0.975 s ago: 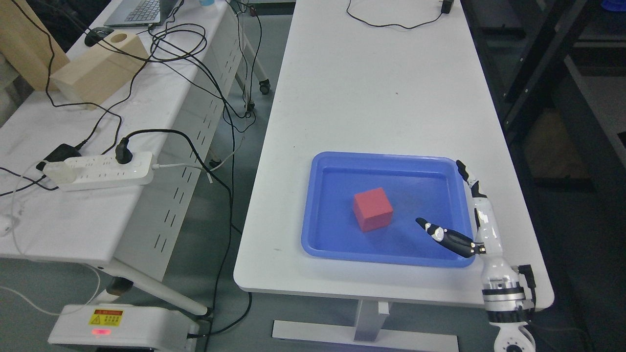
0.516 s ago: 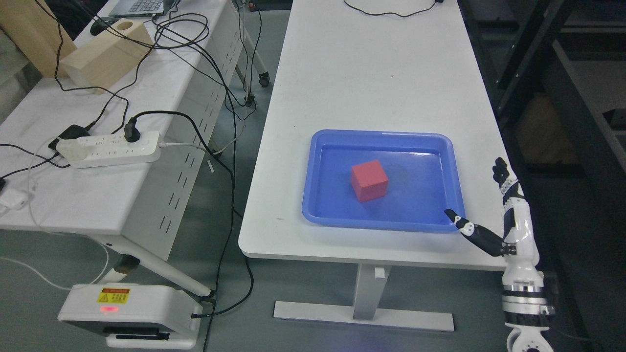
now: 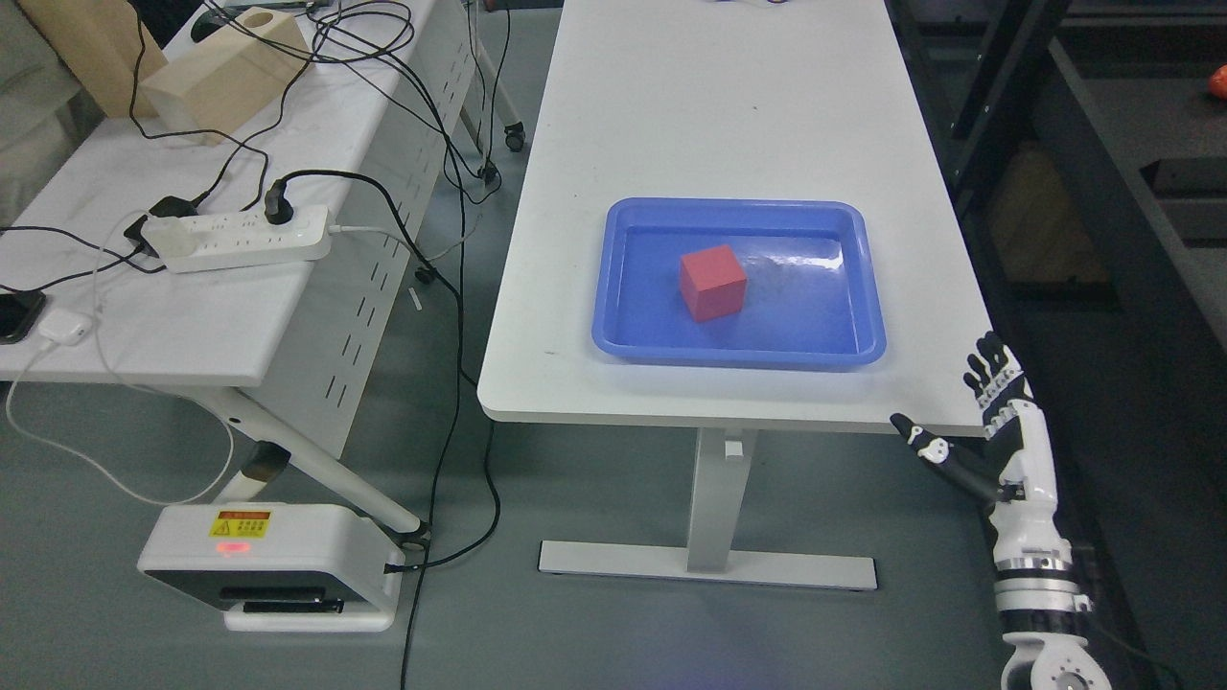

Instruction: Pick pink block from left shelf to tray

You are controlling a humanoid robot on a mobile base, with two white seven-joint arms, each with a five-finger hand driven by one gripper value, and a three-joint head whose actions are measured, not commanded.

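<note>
A pink-red block (image 3: 713, 281) lies inside the blue tray (image 3: 736, 350) on the white table (image 3: 729, 105). My right hand (image 3: 959, 407) is at the lower right, off the table's front right corner and apart from the tray. Its fingers (image 3: 997, 369) are spread, the thumb points left, and it holds nothing. The left arm does not show.
A second white table (image 3: 192, 297) at the left carries a power strip (image 3: 240, 240), many cables, a charger (image 3: 59, 326) and wooden boxes (image 3: 225, 72). A white floor unit (image 3: 273, 565) sits below it. Dark shelving (image 3: 1102, 144) stands along the right.
The whole picture has shifted, so the camera has moved back from the table. My right hand has drawn back from the tray to beyond the table's front edge. The block stays in the tray.
</note>
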